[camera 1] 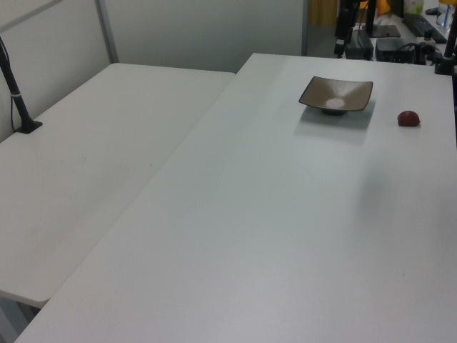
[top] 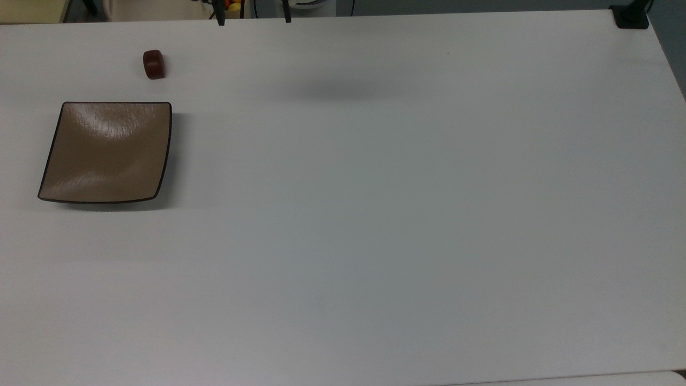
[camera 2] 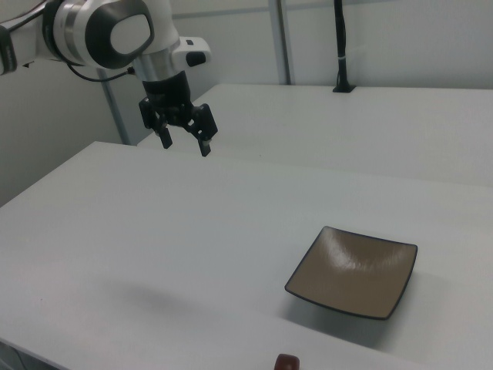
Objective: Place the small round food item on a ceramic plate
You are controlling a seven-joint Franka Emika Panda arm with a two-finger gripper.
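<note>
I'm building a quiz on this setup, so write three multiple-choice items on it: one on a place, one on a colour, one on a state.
1. Where is the small dark reddish-brown rounded food lump?
A. On the white table beside the plate
B. On the plate
C. Between the pincer's fingers

2. What colour is the inside of the square glossy ceramic plate?
A. Blue
B. Tan-brown
C. Green

3. How is the robot's black two-finger pincer?
A. Shut on the lump
B. Resting on the plate
C. Open, empty, above the table

Answers:
1. A: in the top view the lump lies on the white table, apart from the plate's rim.
2. B: the surface is tan-brown within a thin dark rim.
3. C: the right view shows its fingers spread with nothing between them, high over the tabletop.
</note>
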